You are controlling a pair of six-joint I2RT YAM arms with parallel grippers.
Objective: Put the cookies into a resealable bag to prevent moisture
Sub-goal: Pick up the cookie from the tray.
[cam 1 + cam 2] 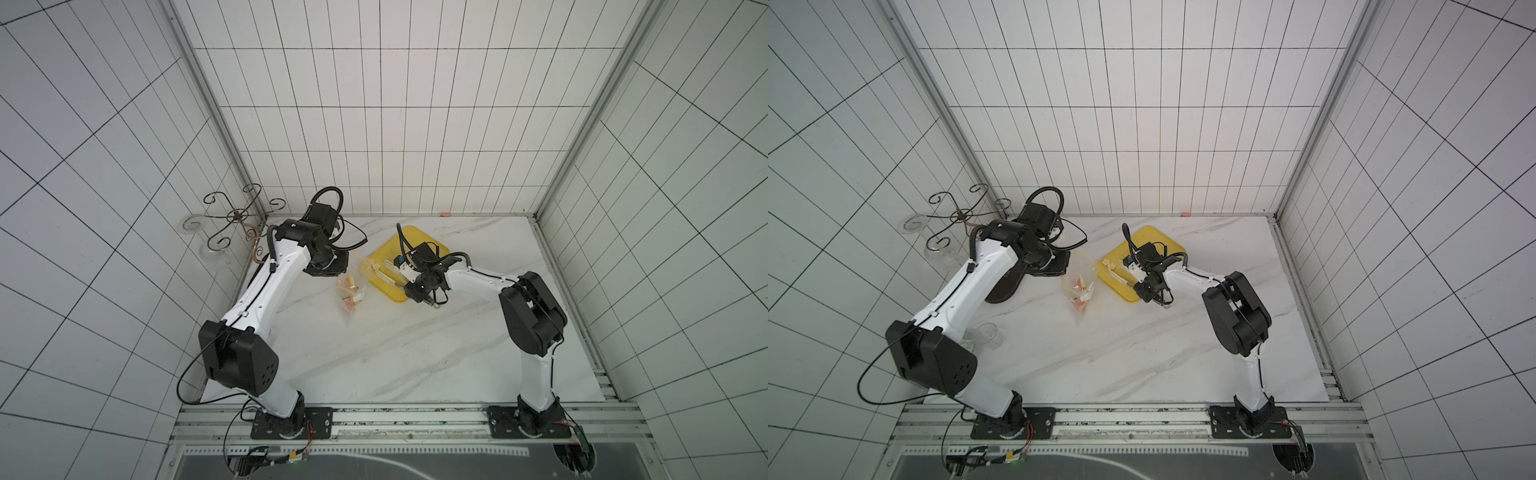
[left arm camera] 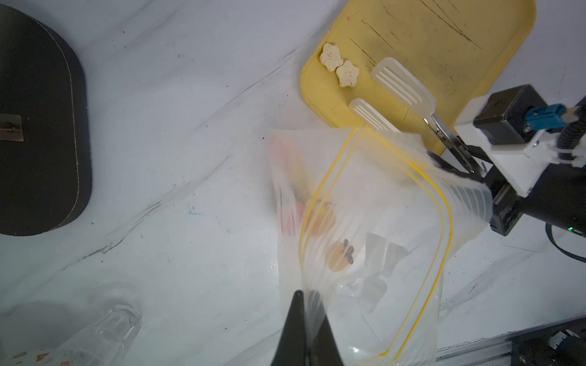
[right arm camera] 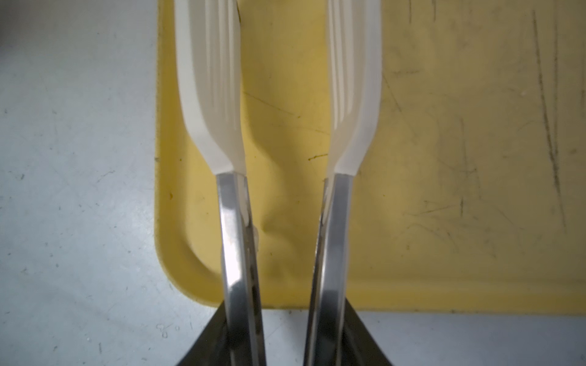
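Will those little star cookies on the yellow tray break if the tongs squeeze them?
Maybe. The star cookies look thin with pointy arms, so a hard squeeze could snap one. They look light, so they may slide on the yellow tray. The tongs have wide flat tips, which should help.

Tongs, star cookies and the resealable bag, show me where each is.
tongs (image 2: 406,76): left wrist view, one white slotted blade.
star cookies (image 2: 329,57): left wrist view, middle of one cream star.
resealable bag (image 2: 374,190): left wrist view, clear film inside the yellow zip line.
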